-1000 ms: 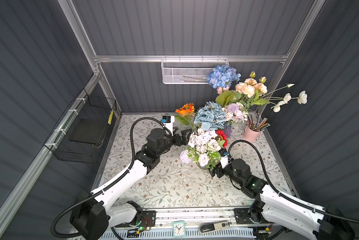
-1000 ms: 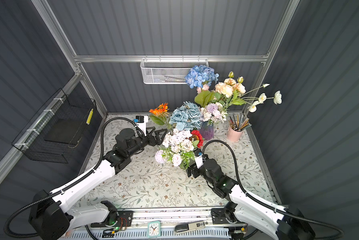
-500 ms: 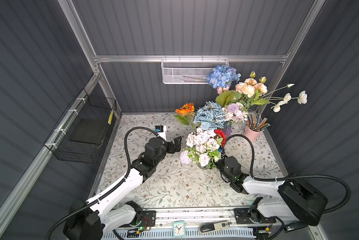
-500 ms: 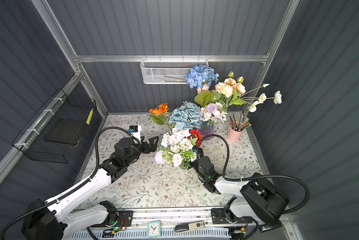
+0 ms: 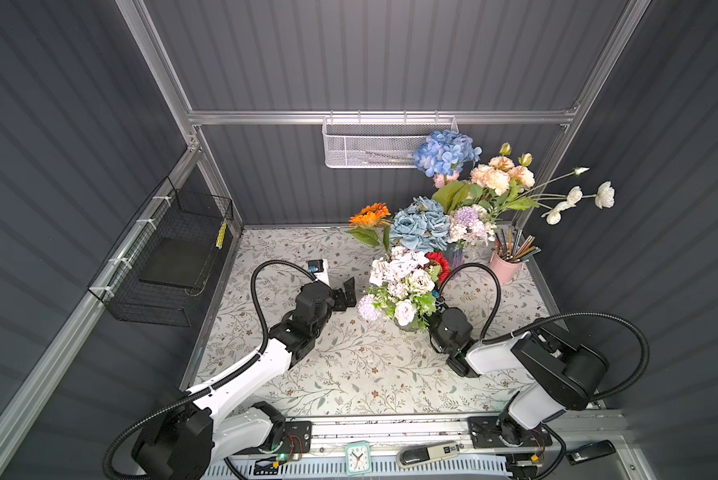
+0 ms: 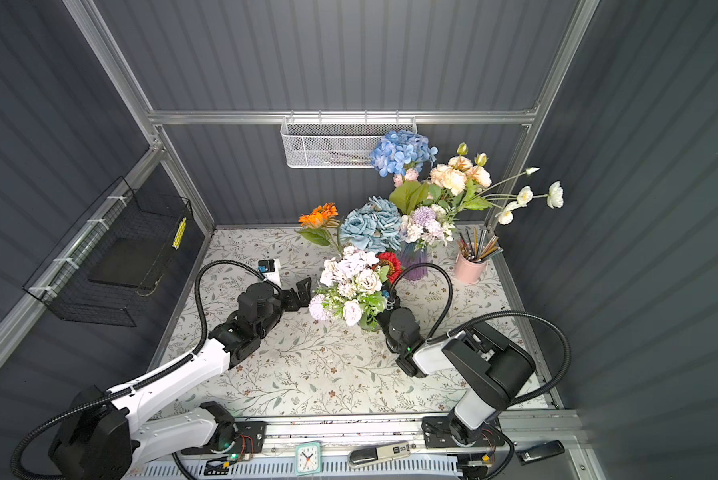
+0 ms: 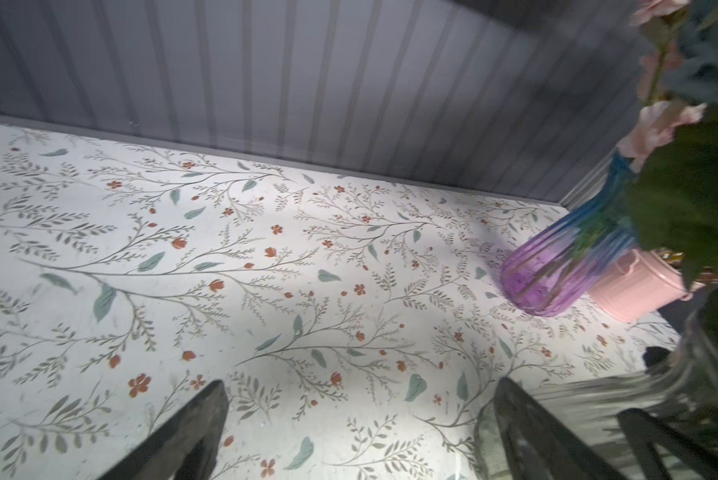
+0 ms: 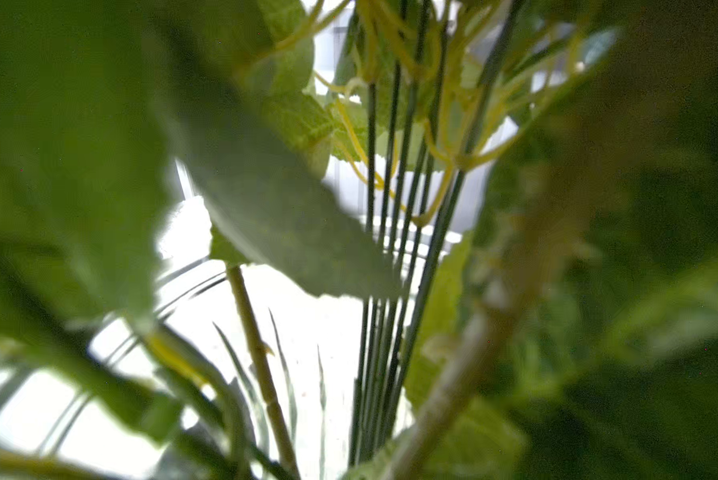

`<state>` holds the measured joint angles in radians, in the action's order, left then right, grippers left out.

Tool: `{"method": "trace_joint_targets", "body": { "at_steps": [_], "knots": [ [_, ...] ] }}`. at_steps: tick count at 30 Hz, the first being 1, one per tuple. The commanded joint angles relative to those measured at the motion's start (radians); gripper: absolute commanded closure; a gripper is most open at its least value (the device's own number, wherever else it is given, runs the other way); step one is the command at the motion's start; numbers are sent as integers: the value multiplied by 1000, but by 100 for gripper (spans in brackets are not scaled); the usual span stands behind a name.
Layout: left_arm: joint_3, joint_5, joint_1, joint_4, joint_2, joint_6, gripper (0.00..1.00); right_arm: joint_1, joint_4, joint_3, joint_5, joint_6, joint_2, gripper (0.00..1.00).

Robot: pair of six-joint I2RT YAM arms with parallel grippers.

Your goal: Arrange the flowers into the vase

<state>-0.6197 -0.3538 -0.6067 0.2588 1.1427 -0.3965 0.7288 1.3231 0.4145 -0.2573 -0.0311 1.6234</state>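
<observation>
Now: flowers [image 5: 403,286] bunched upright in clear vase [image 7: 706,374], mid-table.
Left gripper [image 5: 345,294] spread wide, empty, just beside the bunch. Right gripper [image 5: 437,306] buried among stems; jaws hidden, possibly pinching one, cannot tell.

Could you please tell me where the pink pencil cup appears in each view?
Both top views: pink pencil cup in the back right corner.
Left wrist: just beyond the purple vase, cup at.
Right wrist: not in it.
Shared landmark: purple vase beside it.
</observation>
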Motion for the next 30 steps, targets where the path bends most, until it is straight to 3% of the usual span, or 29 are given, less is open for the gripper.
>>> {"method": "trace_joint_targets", "body": {
  "at_steps": [1, 7, 23, 27, 30],
  "knots": [
    [45, -110, 22, 44, -36, 5, 0, 7, 101, 82, 27, -16, 25, 55],
    [102, -168, 42, 65, -84, -6, 0, 23, 73, 247, 86, -32, 94, 60],
    [166, -216, 48, -13, -245, 14, 0, -57, -138, 856, 252, -32, 497, 57],
    [177, -232, 49, -31, -280, 21, 0, -73, -177, 957, 265, -24, 579, 52],
    [175, -239, 48, -39, -290, 30, 0, -72, -176, 966, 270, -24, 589, 38]
  ]
}}
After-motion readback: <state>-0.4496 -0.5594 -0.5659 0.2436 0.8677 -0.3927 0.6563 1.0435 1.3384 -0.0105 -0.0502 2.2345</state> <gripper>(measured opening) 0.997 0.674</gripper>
